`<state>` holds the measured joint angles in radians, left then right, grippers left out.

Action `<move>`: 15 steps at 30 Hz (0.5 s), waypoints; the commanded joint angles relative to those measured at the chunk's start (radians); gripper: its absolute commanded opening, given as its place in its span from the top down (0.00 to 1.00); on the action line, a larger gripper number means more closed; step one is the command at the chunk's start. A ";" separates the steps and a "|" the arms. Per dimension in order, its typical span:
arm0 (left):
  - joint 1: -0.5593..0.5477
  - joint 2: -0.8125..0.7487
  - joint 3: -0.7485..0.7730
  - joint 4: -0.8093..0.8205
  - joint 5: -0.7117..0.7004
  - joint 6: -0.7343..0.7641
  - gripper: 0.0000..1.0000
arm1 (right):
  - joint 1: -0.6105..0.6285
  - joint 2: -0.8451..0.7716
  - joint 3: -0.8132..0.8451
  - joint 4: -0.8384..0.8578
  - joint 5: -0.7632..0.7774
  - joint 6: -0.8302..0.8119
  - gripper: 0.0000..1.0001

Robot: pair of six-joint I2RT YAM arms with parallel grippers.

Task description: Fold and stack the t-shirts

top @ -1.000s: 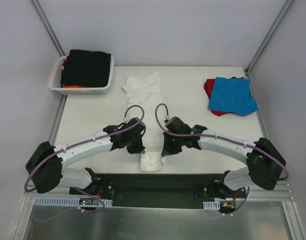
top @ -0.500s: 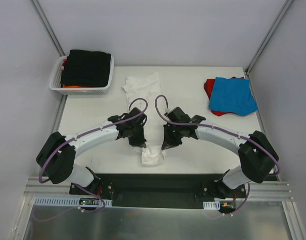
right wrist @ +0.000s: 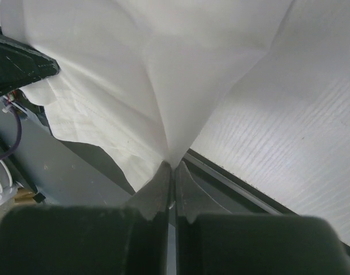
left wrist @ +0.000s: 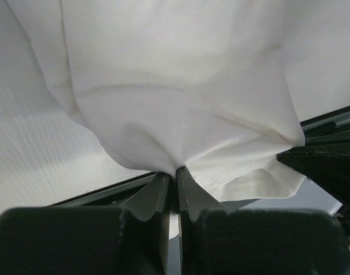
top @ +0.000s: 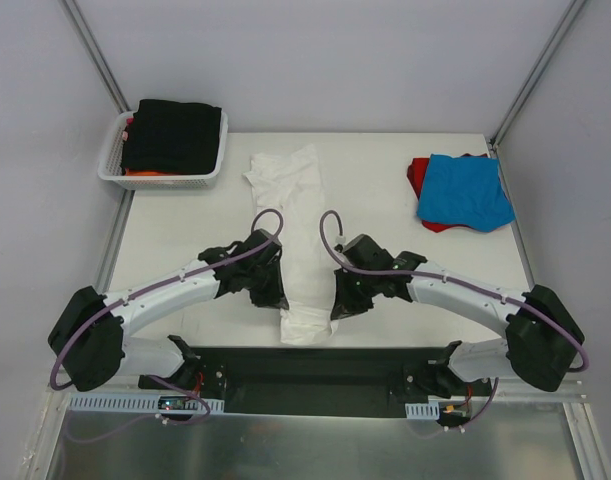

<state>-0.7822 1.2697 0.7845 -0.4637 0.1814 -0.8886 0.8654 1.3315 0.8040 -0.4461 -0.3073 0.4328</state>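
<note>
A long white t-shirt [top: 303, 230] lies down the middle of the table as a narrow strip, its near end close to the front edge. My left gripper [top: 274, 296] is shut on its left edge near the front, and my right gripper [top: 341, 302] is shut on its right edge. In the left wrist view the white cloth [left wrist: 175, 86] bunches into the closed left gripper [left wrist: 176, 171]. In the right wrist view the cloth [right wrist: 163, 69] is pinched in the closed right gripper [right wrist: 173, 166]. A blue t-shirt [top: 467, 190] lies folded on a red one [top: 416, 175] at the far right.
A white lattice basket [top: 113, 160] stands at the far left corner, holding a black t-shirt [top: 173, 135] over an orange one [top: 145, 173]. Bare white tabletop [top: 185, 220] lies to the left of the strip. A black rail runs along the near edge.
Both grippers went forward half a second ago and have come back toward the near edge, slightly wider apart. The white t-shirt is now drawn out long and smoother between them.
</note>
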 commanded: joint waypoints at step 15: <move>-0.298 -0.052 -0.110 -0.038 -0.126 -0.193 0.45 | 0.162 -0.028 -0.060 -0.046 0.085 0.078 0.23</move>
<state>-1.0401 1.2430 0.6842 -0.4744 0.0952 -1.0344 1.0069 1.3323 0.7536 -0.4637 -0.2638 0.4858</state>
